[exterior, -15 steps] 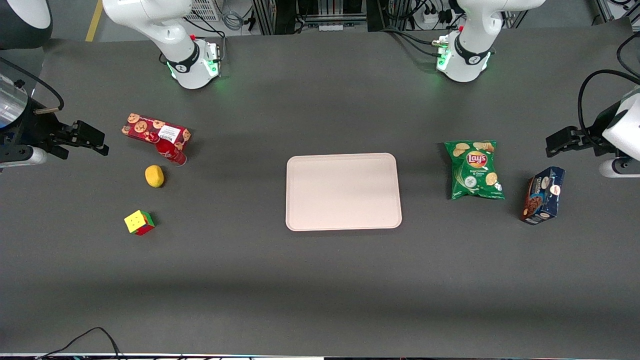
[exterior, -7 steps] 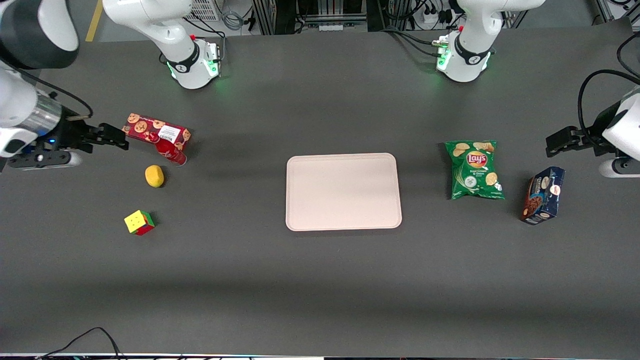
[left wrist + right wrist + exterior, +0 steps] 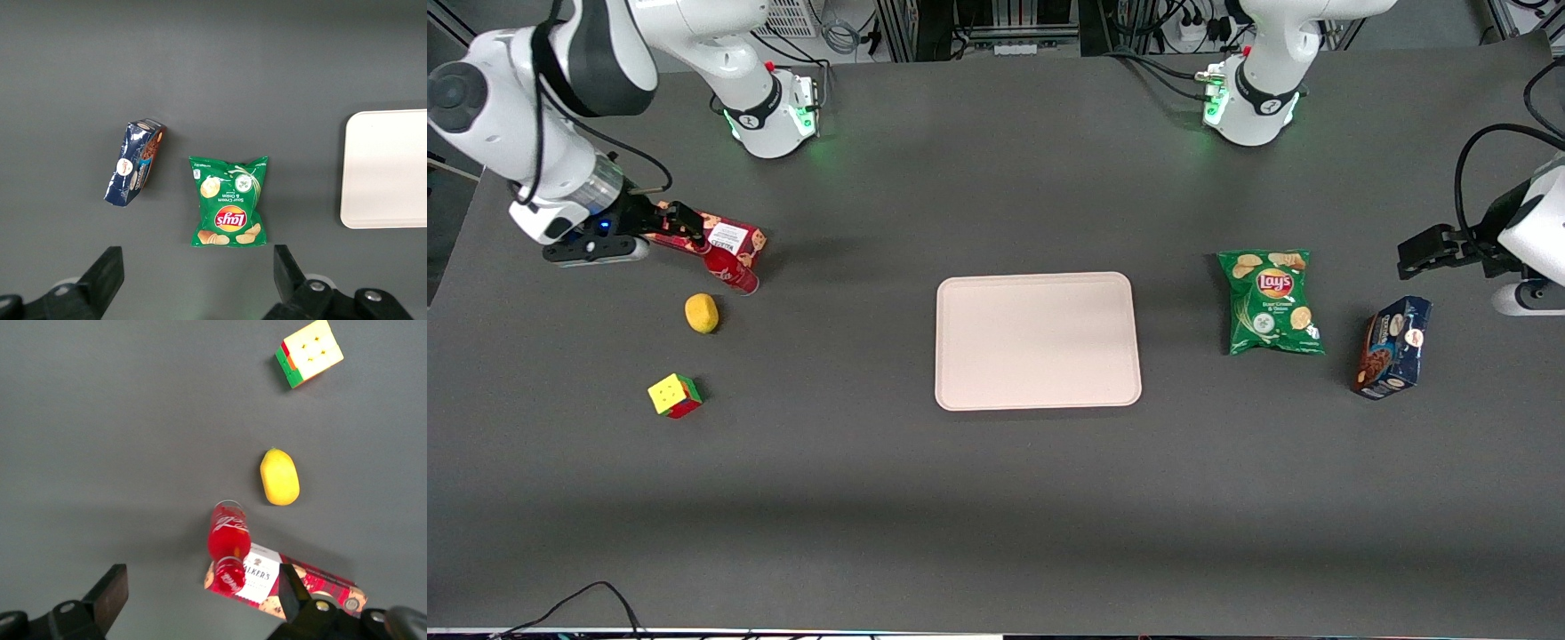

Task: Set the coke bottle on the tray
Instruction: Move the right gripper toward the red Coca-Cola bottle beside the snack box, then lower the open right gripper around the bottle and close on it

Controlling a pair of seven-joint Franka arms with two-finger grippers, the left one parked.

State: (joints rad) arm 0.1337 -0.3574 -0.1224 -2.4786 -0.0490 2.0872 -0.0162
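The coke bottle [image 3: 730, 268] is a small red bottle that stands against the red cookie box, toward the working arm's end of the table. It also shows in the right wrist view [image 3: 228, 543], cap end toward the camera. My right gripper [image 3: 683, 223] hovers open and empty over the cookie box, just beside the bottle. In the wrist view the gripper [image 3: 201, 599] has its jaws wide apart, and the bottle lies ahead of the gap. The pale pinkish tray [image 3: 1038, 340] lies empty at the table's middle and shows in the left wrist view [image 3: 387, 167].
The red cookie box [image 3: 740, 238] touches the bottle. A yellow lemon [image 3: 702, 313] and a coloured cube [image 3: 675, 396] lie nearer the front camera. A green chips bag [image 3: 1270, 302] and a dark blue box [image 3: 1393, 347] lie toward the parked arm's end.
My right arm has swung in from the table's edge toward the bottle, so the gripper now hovers over the cookie box. The bottle and tray have not moved.
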